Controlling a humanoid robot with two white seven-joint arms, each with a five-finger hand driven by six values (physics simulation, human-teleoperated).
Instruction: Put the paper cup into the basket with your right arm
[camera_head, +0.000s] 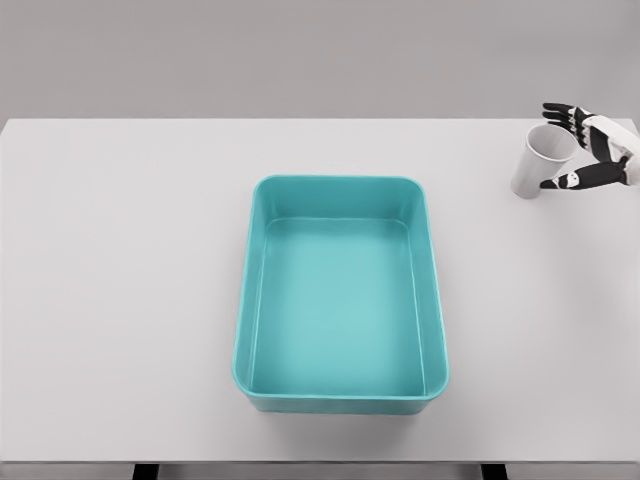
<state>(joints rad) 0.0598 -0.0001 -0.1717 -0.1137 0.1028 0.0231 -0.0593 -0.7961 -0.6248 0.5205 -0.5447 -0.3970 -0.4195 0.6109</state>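
The white tapered paper cup stands upright on the pale grey table, far out at about two o'clock from the teal rectangular plastic basket, which sits near the table's middle with nothing in it. The two are well apart. The right hand, white with black fingers, comes in from the right edge and is right beside the cup: its fingers arch over the rim and the thumb reaches in lower down at the cup's three o'clock side. The hand looks spread around the cup and not closed on it (whether any fingertip already touches the wall is hard to tell). The cup's base seems to rest on the table.

Judging from this, the task is at its start: the reach is about done, while the grasp, the lift, the carry toward eight o'clock and the release over the basket are all left. The left arm does not show.
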